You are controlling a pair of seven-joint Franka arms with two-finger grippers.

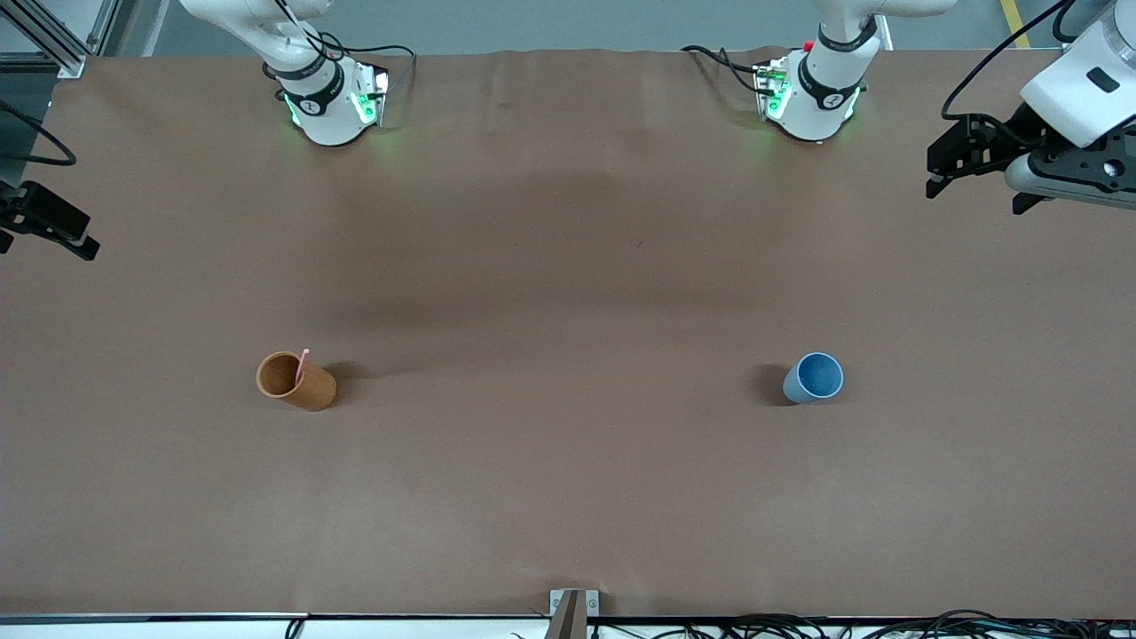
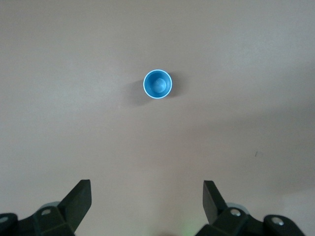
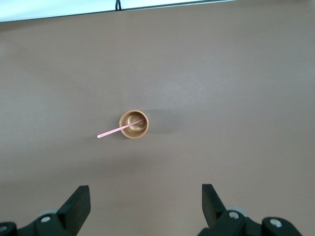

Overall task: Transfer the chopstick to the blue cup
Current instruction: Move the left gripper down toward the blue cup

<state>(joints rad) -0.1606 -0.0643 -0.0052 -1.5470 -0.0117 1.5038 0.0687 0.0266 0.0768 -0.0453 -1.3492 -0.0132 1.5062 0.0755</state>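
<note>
The pink chopstick [image 1: 303, 364] stands tilted in the orange-brown cup [image 1: 295, 381], toward the right arm's end of the table. In the right wrist view the chopstick [image 3: 110, 132] leans out over that cup's rim [image 3: 134, 124]. The blue cup [image 1: 813, 377] stands upright and empty toward the left arm's end, and also shows in the left wrist view [image 2: 157, 84]. My left gripper [image 1: 976, 191] is open and empty, high over the table at its own end [image 2: 146, 196]. My right gripper [image 1: 46, 240] is open and empty, high over its end of the table [image 3: 146, 199].
The brown table cover [image 1: 568, 284] spans the whole table. The two arm bases [image 1: 333, 102] [image 1: 812, 98] stand along its edge farthest from the front camera. A small metal bracket [image 1: 573, 608] and cables lie at the edge nearest that camera.
</note>
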